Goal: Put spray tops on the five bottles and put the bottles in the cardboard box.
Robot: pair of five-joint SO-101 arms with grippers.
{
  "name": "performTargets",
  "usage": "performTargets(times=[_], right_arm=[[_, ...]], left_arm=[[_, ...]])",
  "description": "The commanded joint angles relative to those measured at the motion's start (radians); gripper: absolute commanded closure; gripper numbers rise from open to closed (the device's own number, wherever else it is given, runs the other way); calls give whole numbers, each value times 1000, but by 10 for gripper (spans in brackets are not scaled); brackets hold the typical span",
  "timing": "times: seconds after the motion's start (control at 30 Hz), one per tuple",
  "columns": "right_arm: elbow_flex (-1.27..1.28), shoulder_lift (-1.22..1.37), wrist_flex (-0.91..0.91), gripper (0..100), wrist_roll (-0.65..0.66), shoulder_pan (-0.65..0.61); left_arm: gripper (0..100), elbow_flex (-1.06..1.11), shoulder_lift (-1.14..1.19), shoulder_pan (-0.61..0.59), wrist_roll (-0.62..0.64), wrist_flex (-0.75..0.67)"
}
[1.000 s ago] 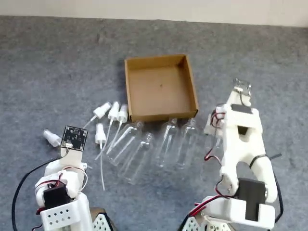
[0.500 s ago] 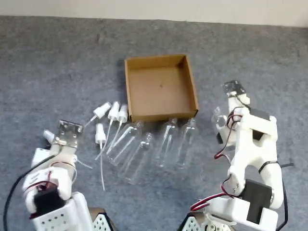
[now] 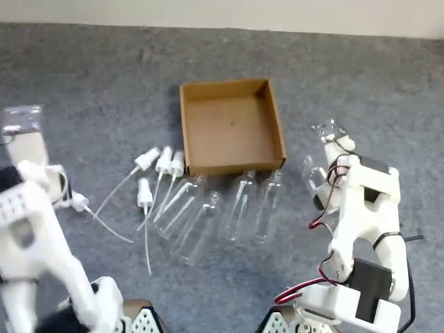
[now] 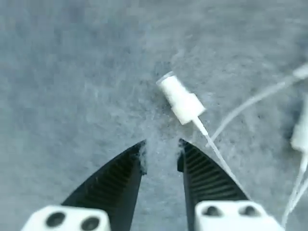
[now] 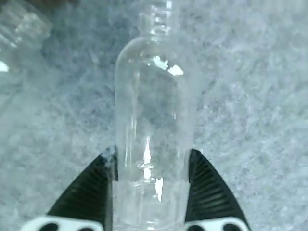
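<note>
The right end effector [image 5: 151, 161] is clamped on a clear bottle [image 5: 154, 96] near the right side of the cardboard box [image 3: 186, 132]. The left end effector [image 4: 161, 154], fingers apart and holding nothing, hangs over the grey tabletop [image 3: 90, 83] just beside a loose spray top [image 4: 182, 101]. Other bottles [image 3: 243, 205] lie in front of the box.

Grey carpet-type tabletop [image 3: 83, 83] w/ pale wall strip [image 3: 222, 12] at far edge
</note>
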Motion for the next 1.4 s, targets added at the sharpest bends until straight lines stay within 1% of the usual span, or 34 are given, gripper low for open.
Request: performTargets(times=[0.0, 0.17, 0.4, 0.47, 0.67, 0.77, 0.83, 0.9, 0.97, 1.07, 1.13, 1.2, 1.27, 1.37], right_arm=[[12, 7, -7, 991, 11, -7], [12, 8, -5, 991, 9, -2], [13, 8, -4, 991, 6, -2], [13, 8, -4, 991, 6, -2], [13, 8, -4, 991, 6, -2], [13, 8, -2, 991, 8, -1], [13, 8, 24, 991, 9, -1], [12, 7, 47, 991, 9, -2], [12, 8, 48, 991, 9, -2], [12, 8, 48, 991, 9, -1], [12, 8, 48, 991, 9, -1], [12, 8, 50, 991, 9, -1], [12, 8, 50, 991, 9, -1], [12, 8, 50, 991, 9, 18]], left_arm=[[867, -56, 209, -28, 183, -80], [850, -54, 326, -28, 282, -176], [850, -54, 441, -42, 411, -376], [850, -58, 473, -39, 416, -422], [861, -64, 576, -18, 399, -503], [949, -65, 610, -18, 293, -549], [1000, -67, 615, -18, 232, -551], [992, -101, 615, -15, 164, -546], [998, -154, 615, -15, 87, -493], [998, -275, 622, 15, -60, -351], [998, -352, 624, 45, -207, -239], [998, -395, 624, 62, -351, -160], [998, -400, 624, 58, -448, -132], [996, -398, 625, 18, -514, -135]])
